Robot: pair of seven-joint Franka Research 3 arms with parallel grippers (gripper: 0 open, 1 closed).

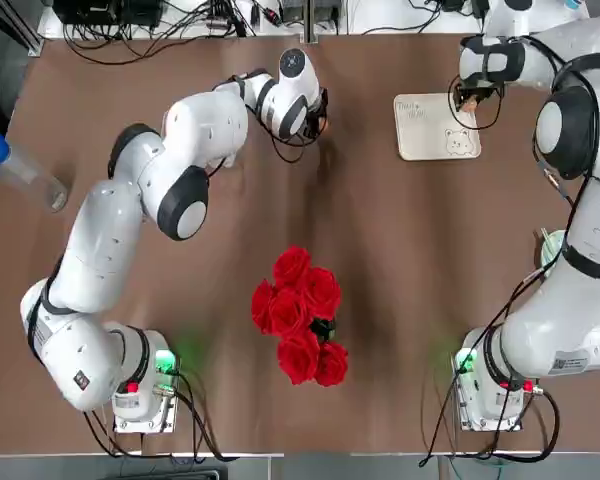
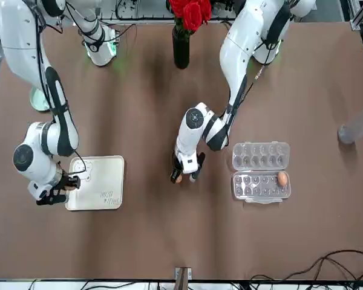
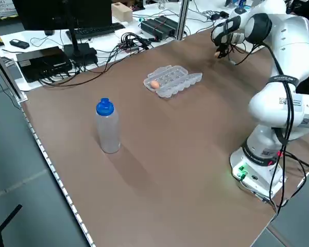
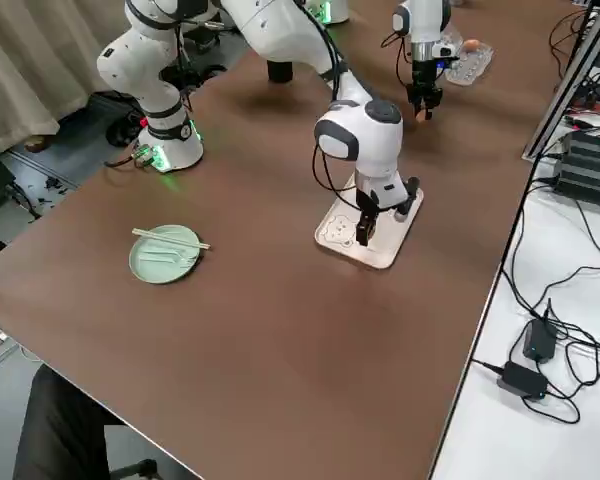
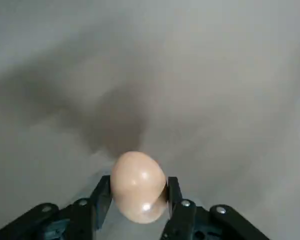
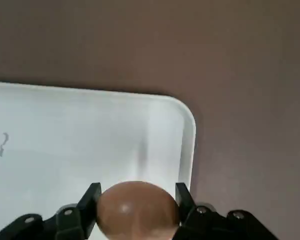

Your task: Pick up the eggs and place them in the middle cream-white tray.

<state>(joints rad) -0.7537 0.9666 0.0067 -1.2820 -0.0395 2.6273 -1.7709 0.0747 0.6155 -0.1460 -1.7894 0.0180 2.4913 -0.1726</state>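
You have three eggs in sight, all smooth, small and oval. Your left hand (image 5: 139, 189) is pinching one egg (image 5: 139, 175) between its two fingers; it looks pale peach and glossy there, bulging out past the fingertips. That hand is over the bare desk (image 2: 163, 241), between the tray and the carton.

Your right hand (image 6: 138, 191) is pinching a second egg (image 6: 135, 212), browner and more orange, with a soft shine on its shell. It is at the edge of the tray on your robot's right side, and no egg lies on the tray itself.

The third egg (image 2: 282, 179), brown-orange, sits in the clear plastic egg carton (image 2: 260, 155). The carton lies open in two halves, and this egg is in the half farther from the robot, at the end toward its left.

You have one cream-white tray (image 2: 95, 193), flat and square with rounded corners, one bear drawing in a corner and faint lettering in another.

Elsewhere on the desk, count one clear bottle (image 3: 107, 126) with a blue cap, one dark vase (image 2: 181, 48) holding six red roses (image 1: 298, 310), and one pale green round plate (image 4: 164, 268) with chopsticks (image 4: 170, 239) across it. A person's leg (image 4: 60, 430) shows beside the desk.
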